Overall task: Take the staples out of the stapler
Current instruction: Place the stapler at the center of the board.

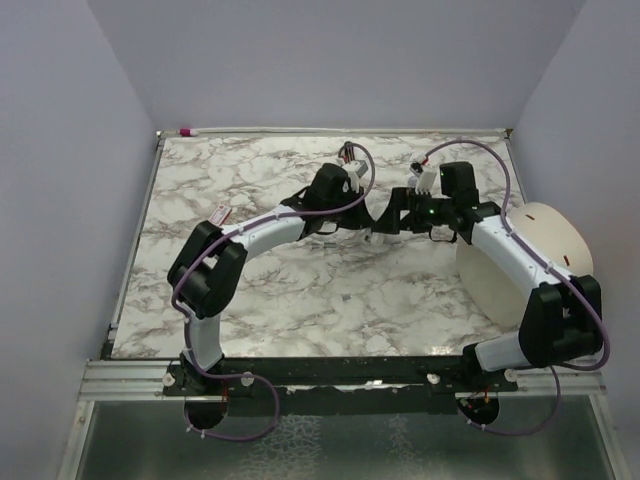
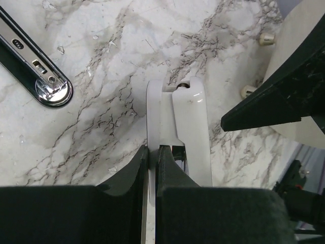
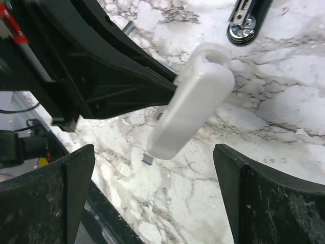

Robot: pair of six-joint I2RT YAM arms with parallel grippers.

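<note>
Stapler [image 2: 188,122] pinched tight in left hand [image 2: 153,150]

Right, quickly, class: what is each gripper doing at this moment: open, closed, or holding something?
Left gripper: shut on the white stapler.
Right gripper: open, holding nothing, a finger on either side of the stapler.

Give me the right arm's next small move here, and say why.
Probably close the right gripper on the free end of the stapler. Its jaws stand wide open on either side of that white body, touching nothing, while the left gripper is shut on the other end. A second grip would let the two arms pull it open.
</note>
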